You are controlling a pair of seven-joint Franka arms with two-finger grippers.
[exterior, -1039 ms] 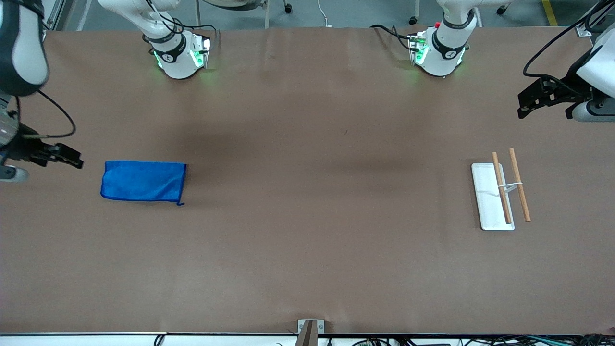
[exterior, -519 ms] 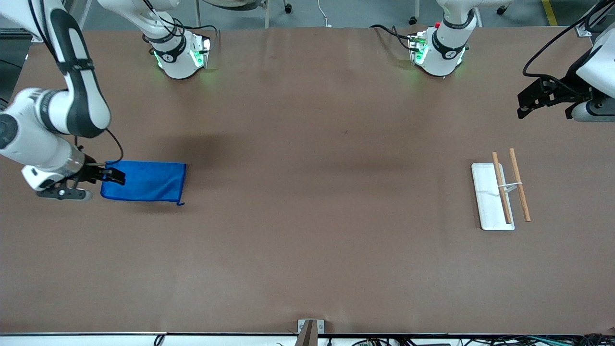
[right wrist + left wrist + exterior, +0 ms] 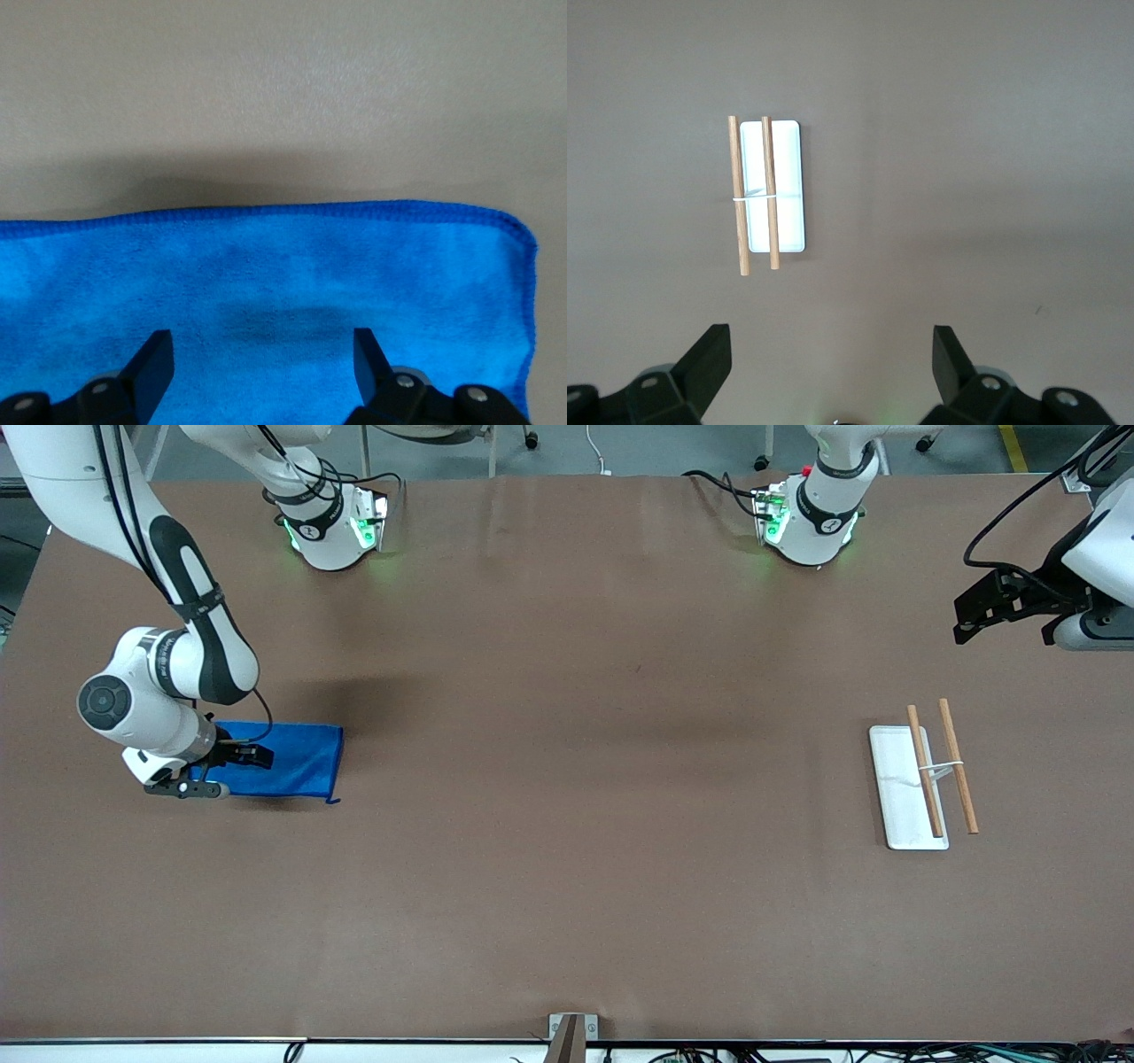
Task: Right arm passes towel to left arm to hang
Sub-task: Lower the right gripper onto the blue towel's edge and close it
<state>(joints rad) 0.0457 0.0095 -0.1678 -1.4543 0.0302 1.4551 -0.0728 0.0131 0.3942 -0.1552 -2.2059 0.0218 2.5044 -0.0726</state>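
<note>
A: Item one, nearest the front camera?
B: Towel rack (image 3: 921,779): white base, two wooden rods, toward the left arm's end of the table (image 3: 567,886)

A: Next?
B: Towel (image 3: 292,760): bright blue, flat on the table, toward the right arm's end. Right gripper (image 3: 252,756) over it, fingers (image 3: 152,365) spread, holding nothing

A: Last?
B: Left gripper (image 3: 974,607): arm waiting, over the table's end, fingers (image 3: 709,359) spread wide, empty
</note>
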